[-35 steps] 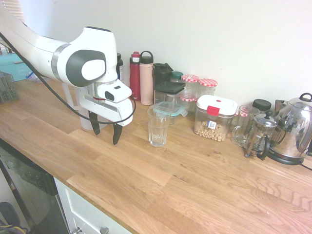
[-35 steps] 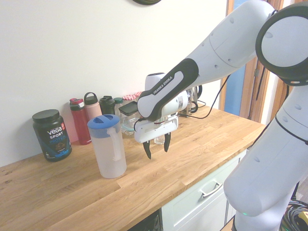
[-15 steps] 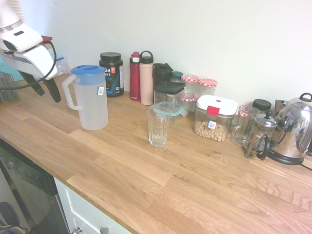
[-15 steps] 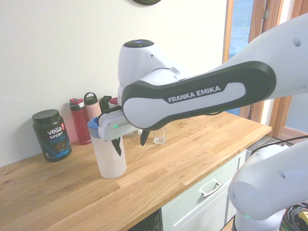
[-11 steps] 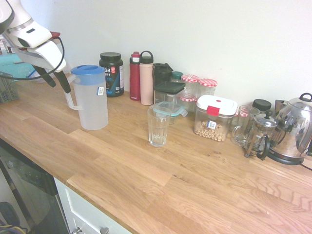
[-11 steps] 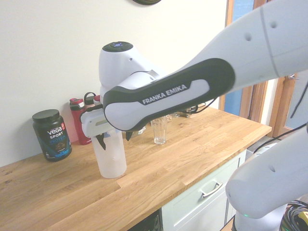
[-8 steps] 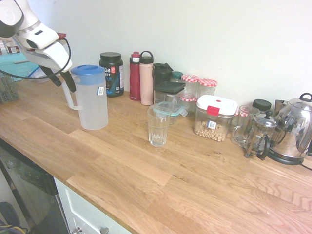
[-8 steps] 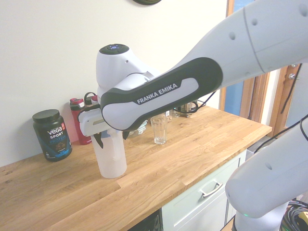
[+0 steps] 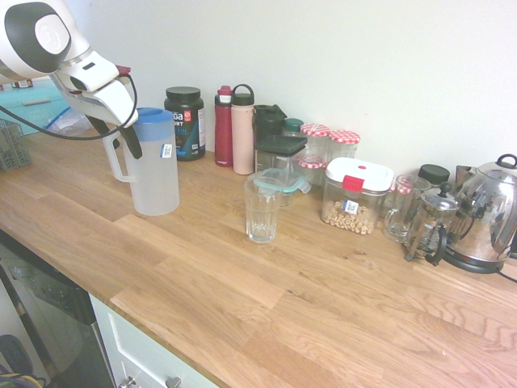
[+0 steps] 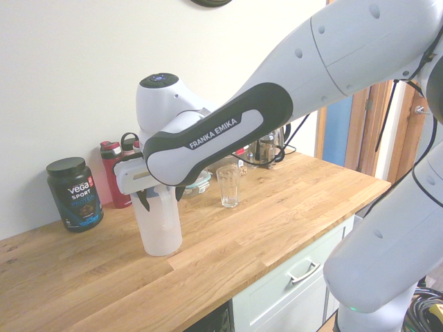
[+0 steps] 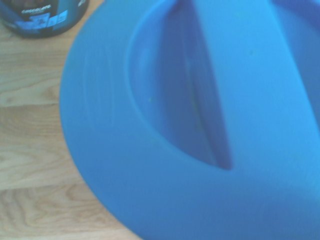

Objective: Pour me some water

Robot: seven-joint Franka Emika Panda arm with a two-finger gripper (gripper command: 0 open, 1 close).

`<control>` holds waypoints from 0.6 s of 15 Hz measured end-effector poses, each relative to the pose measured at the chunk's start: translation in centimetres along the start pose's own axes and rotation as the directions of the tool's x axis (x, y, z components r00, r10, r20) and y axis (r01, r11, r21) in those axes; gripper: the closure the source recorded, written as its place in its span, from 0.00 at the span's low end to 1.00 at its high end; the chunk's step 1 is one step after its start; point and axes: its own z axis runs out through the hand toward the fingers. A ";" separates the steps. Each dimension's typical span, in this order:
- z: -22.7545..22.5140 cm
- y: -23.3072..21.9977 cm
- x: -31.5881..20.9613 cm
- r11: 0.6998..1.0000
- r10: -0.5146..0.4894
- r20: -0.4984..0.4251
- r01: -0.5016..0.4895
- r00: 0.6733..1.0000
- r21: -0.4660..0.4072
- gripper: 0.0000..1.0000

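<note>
At the left of the wooden bench (image 9: pixel 266 307), the gripper (image 9: pixel 121 139) hovers with fingers spread at the handle side of the frosted jug (image 9: pixel 156 174) (blue lid (image 11: pixel 200 130) on). The water inside cannot be made out; an empty glass (image 9: pixel 262 208) stands near the frame's centre.

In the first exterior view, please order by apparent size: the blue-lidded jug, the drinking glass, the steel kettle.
1. Steel kettle, tallest and largest, though partly cut by the picture's edge.
2. Blue-lidded jug.
3. Drinking glass, smallest.
</note>
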 end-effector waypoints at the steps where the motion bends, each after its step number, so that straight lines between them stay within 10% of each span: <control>1: 0.0 0.1 0.1 1.000 0.003 0.002 -0.003 1.000 0.000 1.00; 9: -0.1 0.6 0.0 1.000 0.003 0.019 -0.003 1.000 -0.012 1.00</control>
